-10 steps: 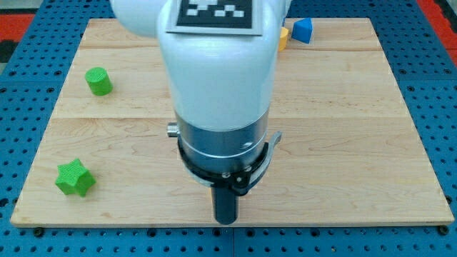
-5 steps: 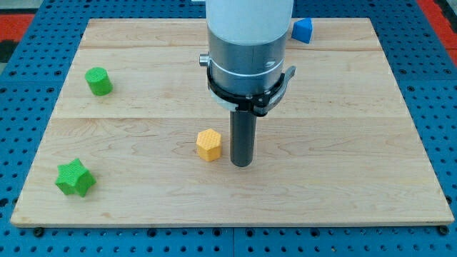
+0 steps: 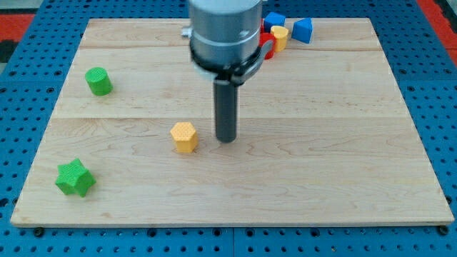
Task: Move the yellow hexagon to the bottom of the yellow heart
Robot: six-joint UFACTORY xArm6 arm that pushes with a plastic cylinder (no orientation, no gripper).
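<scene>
Sitting near my tip (image 3: 226, 140) — on its view-left, apart — yellow hexagon (image 3: 184, 136).

Single camera, set high beyond the 6 o'clock edge of the tabletop (image 3: 343, 164), looking forward and steeply down so the whole wooden board shows with blue pegboard around it; far edge narrower than near edge, so the view tilts toward 12 o'clock. Middle distance: the arm's body enters from 12 o'clock and is cut off by the frame top, my tip (image 3: 226, 140) sits near frame centre, and a green star block (image 3: 75, 178) at 8 o'clock lies well inside frame. No second view to share anything.
</scene>
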